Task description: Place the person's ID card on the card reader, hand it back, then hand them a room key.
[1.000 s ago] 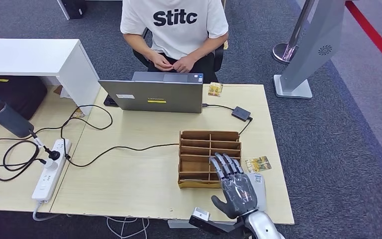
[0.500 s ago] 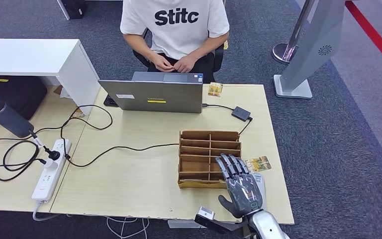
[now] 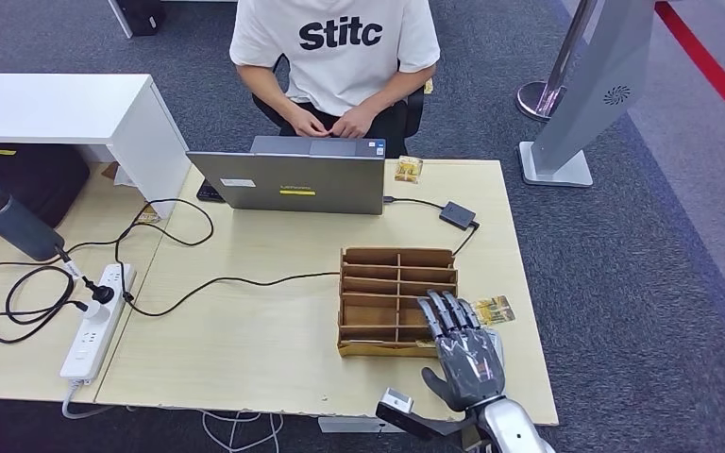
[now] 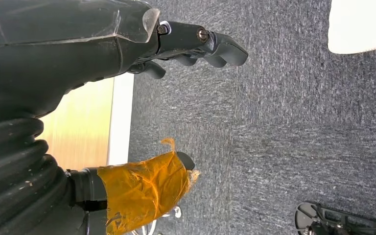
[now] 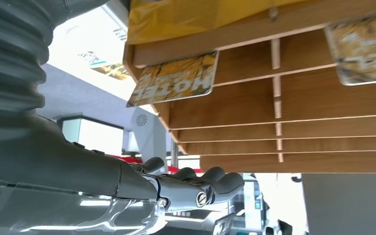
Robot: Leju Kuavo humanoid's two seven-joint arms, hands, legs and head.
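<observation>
Fingers of the right hand (image 3: 467,351) lie spread and straight, palm down, holding nothing, above the table's near right corner; since a second ago it has slid rightward, still over the wooden organizer's right edge but nearer the card lying beside it. That room key card (image 3: 491,310), yellow-printed, rests flat on the table (image 3: 264,330) just right of the organizer, with the fingertips now reaching its near edge. In the right wrist view the hand (image 5: 186,188) hangs close to the organizer's slats (image 5: 293,112), and two yellow hotel cards show there, one (image 5: 174,78) at the box's corner and one (image 5: 362,49) further along. A second small yellow card (image 3: 409,169) lies at the table's far edge beside the laptop (image 3: 293,181), in front of the seated person (image 3: 340,57), whose hands are clasped in the lap. The black card reader (image 3: 457,214) sits on its cable between laptop and organizer, well apart from the hand. The left hand (image 4: 196,46) hangs off the table's side over grey carpet, fingers open and holding nothing, thumb wrapped in orange tape. One power strip (image 3: 94,321) and one dark bottle (image 3: 5,219) sit far left. Bare tabletop stretches left of the organizer, and the right edge lies just beyond the hand.
</observation>
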